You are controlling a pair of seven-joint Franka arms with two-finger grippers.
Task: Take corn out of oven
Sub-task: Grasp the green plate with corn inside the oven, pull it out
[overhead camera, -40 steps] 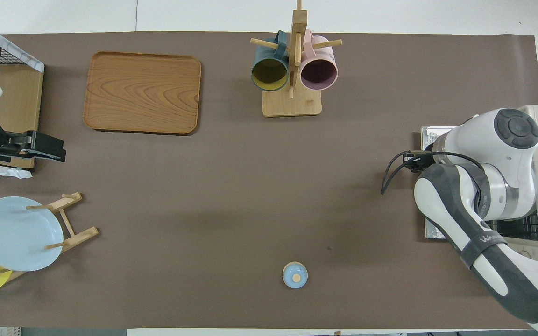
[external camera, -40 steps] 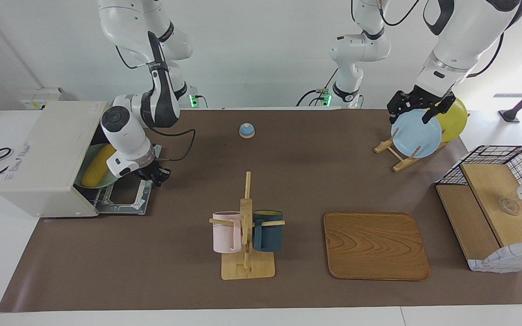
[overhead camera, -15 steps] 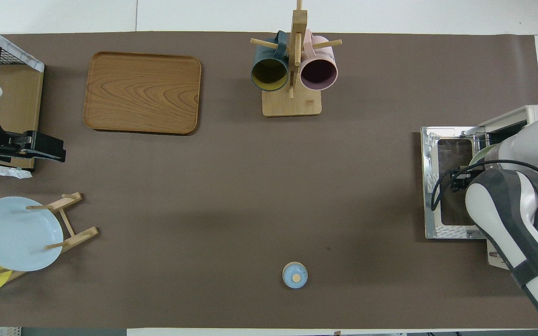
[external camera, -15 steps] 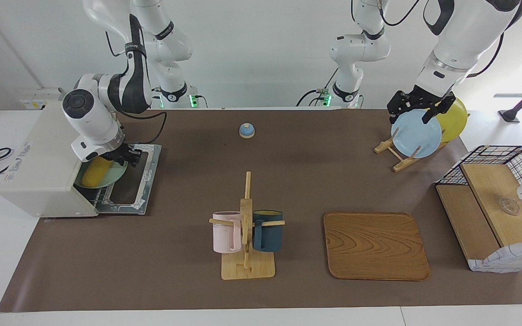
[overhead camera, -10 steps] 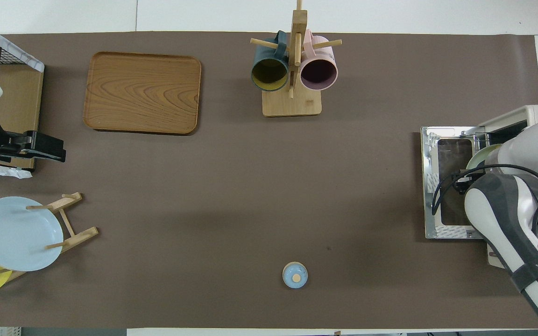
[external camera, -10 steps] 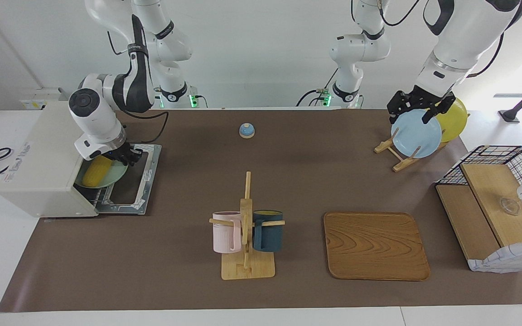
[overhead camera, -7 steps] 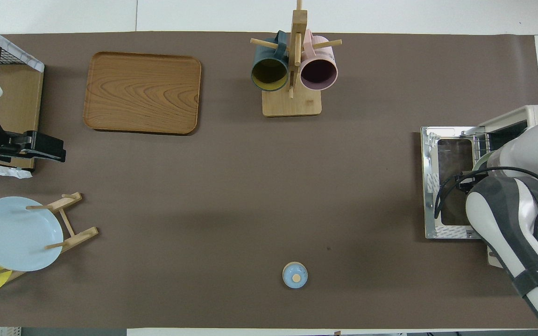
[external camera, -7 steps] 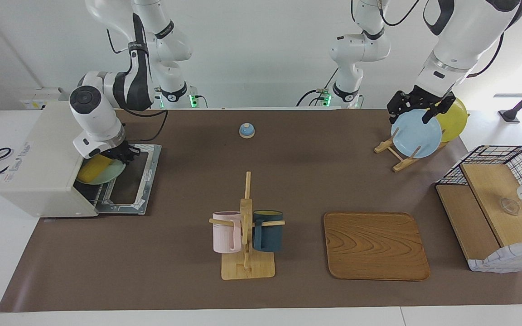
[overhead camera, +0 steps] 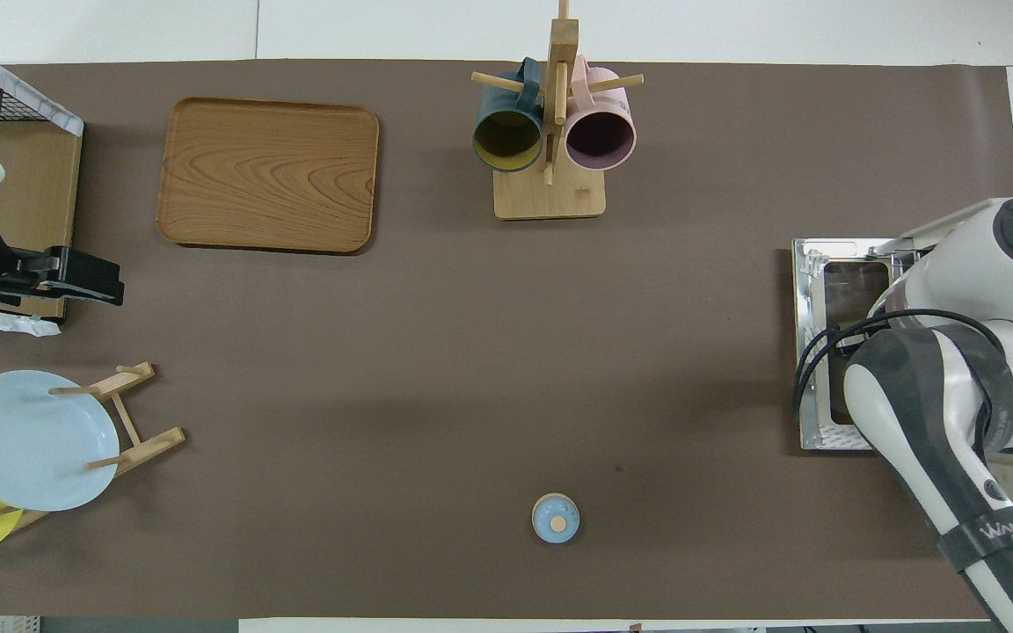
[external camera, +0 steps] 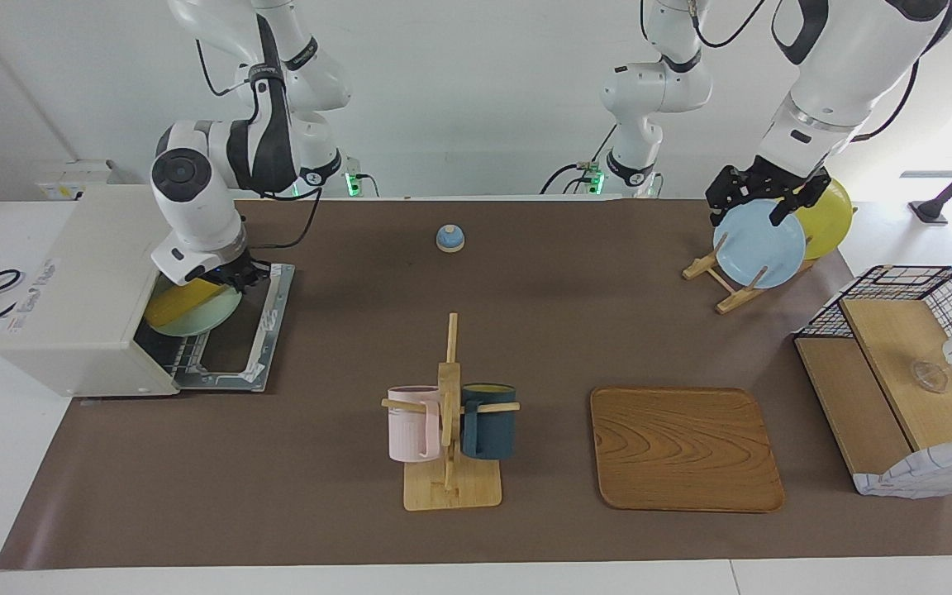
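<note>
Corn [external camera: 178, 299] still on plate, oven [external camera: 79, 289] open

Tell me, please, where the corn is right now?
In the facing view the corn lies on a green plate at the open oven's mouth, right under the shut right gripper, at the right arm's end.

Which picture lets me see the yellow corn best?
The facing view. There the corn shows on a green plate at the oven mouth, just under the right gripper. In the overhead view the right arm covers it, so no corn shows.
</note>
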